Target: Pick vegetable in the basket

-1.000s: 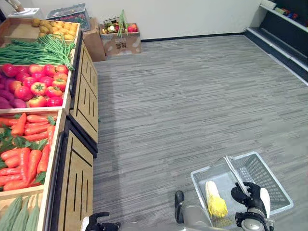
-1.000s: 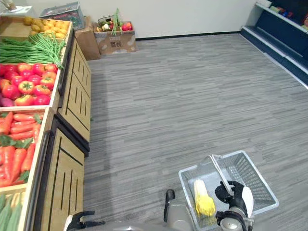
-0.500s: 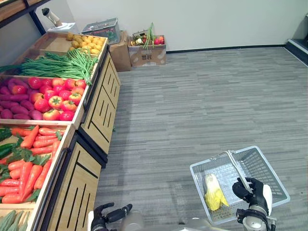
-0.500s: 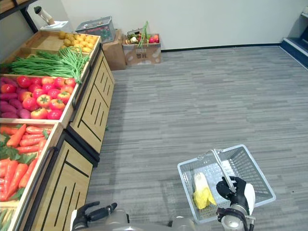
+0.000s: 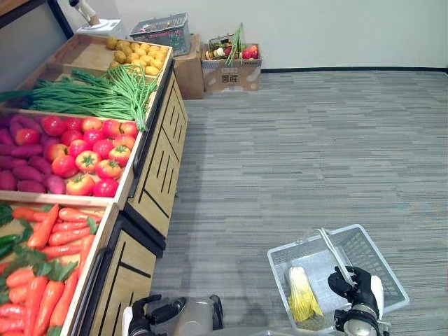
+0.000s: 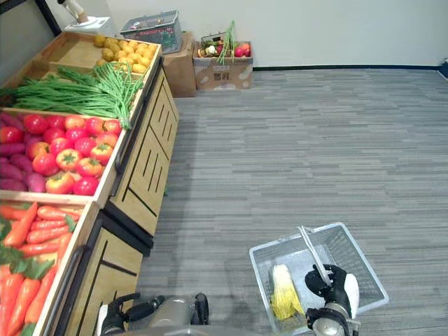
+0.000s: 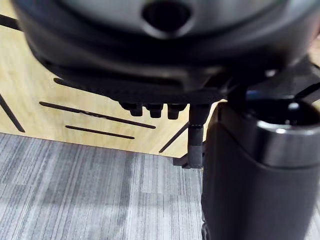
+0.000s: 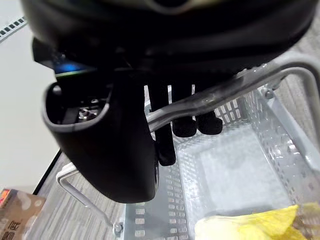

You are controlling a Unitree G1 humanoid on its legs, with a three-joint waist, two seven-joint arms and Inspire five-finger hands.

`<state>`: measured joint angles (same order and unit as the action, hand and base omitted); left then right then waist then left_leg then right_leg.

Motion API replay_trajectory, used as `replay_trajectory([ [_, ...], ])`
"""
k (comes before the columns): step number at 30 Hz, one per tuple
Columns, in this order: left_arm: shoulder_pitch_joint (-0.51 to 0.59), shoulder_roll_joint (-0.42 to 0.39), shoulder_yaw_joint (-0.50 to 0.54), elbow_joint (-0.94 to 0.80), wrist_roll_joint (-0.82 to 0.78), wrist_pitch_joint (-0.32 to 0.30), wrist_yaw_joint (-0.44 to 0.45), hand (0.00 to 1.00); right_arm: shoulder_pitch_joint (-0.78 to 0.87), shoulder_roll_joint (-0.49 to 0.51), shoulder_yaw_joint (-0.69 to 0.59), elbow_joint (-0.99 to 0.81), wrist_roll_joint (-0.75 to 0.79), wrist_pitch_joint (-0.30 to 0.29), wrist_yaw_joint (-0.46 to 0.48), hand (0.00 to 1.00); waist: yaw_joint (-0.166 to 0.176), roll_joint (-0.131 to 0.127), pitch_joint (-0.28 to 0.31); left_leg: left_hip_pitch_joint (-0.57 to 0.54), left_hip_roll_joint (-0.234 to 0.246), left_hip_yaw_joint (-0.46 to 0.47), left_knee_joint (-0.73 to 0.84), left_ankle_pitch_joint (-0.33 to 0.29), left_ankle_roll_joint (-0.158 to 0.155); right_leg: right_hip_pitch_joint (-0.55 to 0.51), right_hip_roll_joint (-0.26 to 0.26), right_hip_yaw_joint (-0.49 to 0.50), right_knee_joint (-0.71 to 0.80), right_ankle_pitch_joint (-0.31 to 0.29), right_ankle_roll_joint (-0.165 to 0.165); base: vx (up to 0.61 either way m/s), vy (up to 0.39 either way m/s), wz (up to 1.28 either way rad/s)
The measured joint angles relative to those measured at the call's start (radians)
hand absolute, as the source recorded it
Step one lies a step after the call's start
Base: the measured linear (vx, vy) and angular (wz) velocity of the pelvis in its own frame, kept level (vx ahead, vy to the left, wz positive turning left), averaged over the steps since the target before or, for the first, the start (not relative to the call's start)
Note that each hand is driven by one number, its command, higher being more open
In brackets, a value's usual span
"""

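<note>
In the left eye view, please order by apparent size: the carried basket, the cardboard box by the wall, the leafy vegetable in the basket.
1. basket, clearly largest.
2. cardboard box.
3. leafy vegetable.

The right hand [image 5: 353, 285] is black, with a white cover on its back and a round silver-grey wrist [image 5: 360, 326]. The left hand [image 5: 148, 316] is black too, on a smooth silver-grey arm [image 5: 190, 316].

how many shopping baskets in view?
2. The carried basket hangs from the right hand, a pale leafy vegetable inside; the far basket sits past the produce stand's far end.
</note>
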<state>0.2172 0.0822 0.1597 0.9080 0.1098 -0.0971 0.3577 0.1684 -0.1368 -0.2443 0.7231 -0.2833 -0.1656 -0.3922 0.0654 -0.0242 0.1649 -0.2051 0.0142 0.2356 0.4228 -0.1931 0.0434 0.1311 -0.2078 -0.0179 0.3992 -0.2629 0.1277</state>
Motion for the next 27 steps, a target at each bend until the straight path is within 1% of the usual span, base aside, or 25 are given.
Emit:
replay_trajectory([
  [1, 0.000, 0.010, -0.021, 0.020, 0.001, 0.009, -0.002, 1.00, -0.003, -0.001, 0.002, 0.012, -0.015, -0.008, 0.000, 0.00, -0.008, -0.011, -0.003, 0.033, -0.019, 0.003, -0.043, -0.003, 0.007, -0.076, -0.020, 0.005, 0.168, 0.034, 0.043, 0.24, 0.159, -0.01],
  [2, 0.002, 0.015, -0.031, 0.026, 0.000, 0.015, -0.006, 1.00, -0.009, -0.001, 0.002, 0.019, -0.020, -0.009, 0.000, 0.00, -0.012, -0.011, -0.003, 0.056, -0.028, 0.003, -0.065, -0.003, 0.010, -0.115, -0.030, 0.009, 0.256, 0.072, 0.074, 0.33, 0.167, 0.10],
  [3, 0.012, 0.028, -0.057, 0.034, -0.001, 0.031, -0.020, 1.00, -0.018, -0.001, 0.003, 0.031, -0.021, -0.010, -0.005, 0.00, -0.023, -0.013, -0.001, 0.129, -0.055, -0.008, -0.128, -0.010, 0.026, -0.207, -0.059, 0.021, 0.467, 0.217, 0.105, 0.30, 0.121, 0.12],
  [4, 0.014, 0.029, -0.071, 0.035, -0.001, 0.036, -0.022, 1.00, -0.019, -0.001, 0.003, 0.033, -0.021, -0.011, -0.008, 0.00, -0.027, -0.009, -0.002, 0.159, -0.061, -0.013, -0.147, -0.011, 0.035, -0.240, -0.067, 0.020, 0.548, 0.221, 0.097, 0.32, 0.108, 0.15],
  [6, 0.023, 0.043, -0.101, 0.036, -0.003, 0.045, -0.019, 1.00, -0.021, -0.004, 0.003, 0.035, -0.020, -0.014, -0.017, 0.00, -0.035, -0.003, 0.003, 0.229, -0.058, -0.040, -0.164, -0.029, 0.038, -0.345, -0.067, -0.033, 0.686, 0.129, 0.025, 0.36, 0.050, 0.36],
  [7, 0.022, 0.043, -0.101, 0.036, -0.006, 0.046, -0.018, 1.00, -0.037, -0.006, 0.002, 0.037, -0.017, -0.015, -0.027, 0.00, -0.044, 0.005, 0.007, 0.260, -0.047, -0.057, -0.168, -0.033, 0.038, -0.385, -0.064, -0.081, 0.651, 0.079, -0.001, 0.39, 0.009, 0.49],
  [8, 0.021, 0.042, -0.099, 0.036, -0.014, 0.046, -0.018, 1.00, -0.045, -0.007, 0.002, 0.038, -0.013, -0.015, -0.034, 0.00, -0.047, 0.006, 0.008, 0.271, -0.039, -0.065, -0.169, -0.033, 0.038, -0.400, -0.059, -0.104, 0.605, 0.065, -0.006, 0.33, -0.065, 0.54],
  [9, 0.013, 0.038, -0.094, 0.034, -0.023, 0.045, -0.018, 1.00, -0.060, -0.010, 0.001, 0.038, -0.008, -0.019, -0.045, 0.00, -0.047, 0.020, 0.020, 0.301, -0.002, -0.087, -0.166, -0.034, 0.036, -0.414, -0.027, -0.148, 0.442, 0.047, -0.020, 0.27, -0.083, 0.48],
  [10, 0.011, 0.031, -0.093, 0.033, -0.023, 0.045, -0.017, 1.00, -0.062, -0.010, 0.000, 0.038, -0.008, -0.021, -0.049, 0.00, -0.046, 0.027, 0.023, 0.311, 0.018, -0.094, -0.163, -0.038, 0.030, -0.414, -0.013, -0.161, 0.366, 0.048, -0.021, 0.34, -0.135, 0.60],
  [11, 0.012, 0.029, -0.082, 0.030, -0.023, 0.042, -0.017, 1.00, -0.065, -0.010, -0.001, 0.038, -0.008, -0.029, -0.051, 0.00, -0.040, 0.043, 0.029, 0.330, 0.061, -0.115, -0.154, -0.055, -0.001, -0.406, 0.015, -0.170, 0.205, 0.059, -0.019, 0.34, -0.165, 0.43],
  [12, 0.012, 0.027, -0.059, 0.029, -0.023, 0.041, -0.016, 1.00, -0.066, -0.007, -0.001, 0.037, -0.009, -0.034, -0.050, 0.00, -0.031, 0.045, 0.030, 0.343, 0.088, -0.126, -0.150, -0.072, -0.026, -0.406, 0.031, -0.159, 0.082, 0.089, -0.020, 0.41, -0.242, 0.47],
  [13, 0.014, 0.026, -0.038, 0.029, -0.023, 0.040, -0.016, 1.00, -0.065, 0.003, 0.000, 0.032, -0.010, -0.039, -0.049, 0.00, -0.021, 0.035, 0.026, 0.348, 0.107, -0.143, -0.136, -0.096, -0.055, -0.407, 0.043, -0.123, -0.064, 0.145, -0.016, 0.34, -0.247, 0.36],
  [14, 0.016, 0.028, -0.019, 0.028, -0.023, 0.040, -0.015, 1.00, -0.065, 0.010, 0.000, 0.028, -0.011, -0.040, -0.046, 0.00, -0.018, 0.014, 0.020, 0.352, 0.110, -0.155, -0.126, -0.116, -0.080, -0.406, 0.041, -0.095, -0.135, 0.185, -0.013, 0.36, -0.349, 0.55],
  [15, 0.022, 0.030, 0.012, 0.029, -0.023, 0.040, -0.016, 1.00, -0.053, 0.019, -0.001, 0.010, -0.012, -0.039, -0.041, 0.00, -0.018, -0.014, 0.012, 0.361, 0.115, -0.195, -0.104, -0.171, -0.123, -0.397, 0.038, -0.050, -0.185, 0.263, -0.001, 0.30, -0.343, 0.61],
  [16, 0.020, 0.028, 0.025, 0.031, -0.025, 0.043, -0.017, 1.00, -0.048, 0.017, -0.003, 0.006, -0.012, -0.039, -0.037, 0.00, -0.020, -0.007, 0.014, 0.369, 0.128, -0.222, -0.093, -0.201, -0.141, -0.390, 0.046, -0.045, -0.157, 0.344, 0.011, 0.39, -0.435, 0.86],
  [17, 0.010, -0.005, 0.026, 0.039, -0.024, 0.043, -0.019, 1.00, -0.036, 0.003, -0.017, -0.002, -0.009, -0.028, -0.030, 0.00, -0.020, 0.032, 0.004, 0.373, 0.174, -0.263, -0.084, -0.214, -0.155, -0.400, 0.076, -0.069, -0.069, 0.294, -0.004, 0.41, -0.409, 0.82],
  [18, 0.009, -0.033, 0.034, 0.034, -0.016, 0.035, -0.018, 1.00, -0.024, 0.003, -0.036, -0.028, -0.005, -0.020, -0.028, 0.00, -0.010, 0.048, -0.004, 0.369, 0.195, -0.297, -0.086, -0.196, -0.162, -0.426, 0.079, -0.100, 0.016, 0.225, -0.026, 0.40, -0.402, 0.75],
  [19, 0.009, -0.036, 0.038, 0.034, -0.016, 0.034, -0.017, 1.00, -0.024, 0.006, -0.041, -0.037, -0.003, -0.020, -0.028, 0.00, -0.010, 0.058, -0.008, 0.369, 0.199, -0.311, -0.085, -0.184, -0.173, -0.437, 0.071, -0.116, 0.060, 0.199, -0.036, 0.54, -0.576, 0.85],
  [20, 0.008, -0.048, 0.059, 0.032, -0.014, 0.033, -0.015, 1.00, -0.018, 0.008, -0.040, -0.048, 0.002, -0.019, -0.027, 0.00, -0.014, 0.054, -0.005, 0.367, 0.205, -0.339, -0.079, -0.141, -0.194, -0.444, 0.045, -0.152, 0.159, 0.121, -0.056, 0.38, -0.426, 0.72],
  [22, 0.008, -0.049, 0.062, 0.029, -0.014, 0.033, -0.011, 1.00, -0.020, 0.009, -0.038, -0.050, 0.007, -0.013, -0.026, 0.00, -0.011, 0.052, -0.005, 0.359, 0.207, -0.352, -0.060, -0.104, -0.199, -0.431, 0.038, -0.175, 0.182, 0.088, -0.066, 0.27, -0.327, 0.54],
  [23, 0.008, -0.051, 0.062, 0.029, -0.015, 0.031, -0.007, 1.00, -0.024, 0.010, -0.037, -0.050, 0.010, -0.009, -0.023, 0.00, -0.008, 0.053, -0.005, 0.344, 0.209, -0.361, -0.035, -0.069, -0.194, -0.412, 0.038, -0.192, 0.174, 0.077, -0.074, 0.27, -0.367, 0.45],
  [24, 0.009, -0.051, 0.062, 0.029, -0.015, 0.025, -0.002, 1.00, -0.027, 0.010, -0.037, -0.050, 0.011, -0.007, -0.014, 0.00, -0.005, 0.053, -0.005, 0.312, 0.215, -0.360, 0.011, -0.017, -0.176, -0.381, 0.037, -0.214, 0.145, 0.072, -0.082, 0.31, -0.391, 0.57],
  [25, 0.012, -0.051, 0.060, 0.029, -0.014, 0.014, 0.008, 1.00, -0.026, 0.010, -0.037, -0.050, 0.012, -0.007, -0.006, 0.00, -0.005, 0.053, -0.005, 0.292, 0.228, -0.348, 0.043, 0.039, -0.173, -0.339, 0.041, -0.246, 0.108, 0.074, -0.089, 0.24, -0.281, 0.54],
  [26, 0.014, -0.051, 0.058, 0.029, -0.014, 0.009, 0.013, 1.00, -0.025, 0.009, -0.039, -0.048, 0.012, -0.006, -0.004, 0.00, -0.006, 0.052, -0.005, 0.290, 0.236, -0.332, 0.046, 0.067, -0.177, -0.316, 0.042, -0.263, 0.086, 0.076, -0.093, 0.22, -0.251, 0.64],
  [27, 0.015, -0.048, 0.054, 0.030, -0.014, 0.001, 0.020, 1.00, -0.026, 0.005, -0.044, -0.039, 0.012, -0.006, -0.003, 0.00, -0.009, 0.048, -0.005, 0.288, 0.255, -0.280, 0.032, 0.118, -0.174, -0.271, 0.043, -0.299, 0.044, 0.082, -0.102, 0.24, -0.276, 0.86],
])
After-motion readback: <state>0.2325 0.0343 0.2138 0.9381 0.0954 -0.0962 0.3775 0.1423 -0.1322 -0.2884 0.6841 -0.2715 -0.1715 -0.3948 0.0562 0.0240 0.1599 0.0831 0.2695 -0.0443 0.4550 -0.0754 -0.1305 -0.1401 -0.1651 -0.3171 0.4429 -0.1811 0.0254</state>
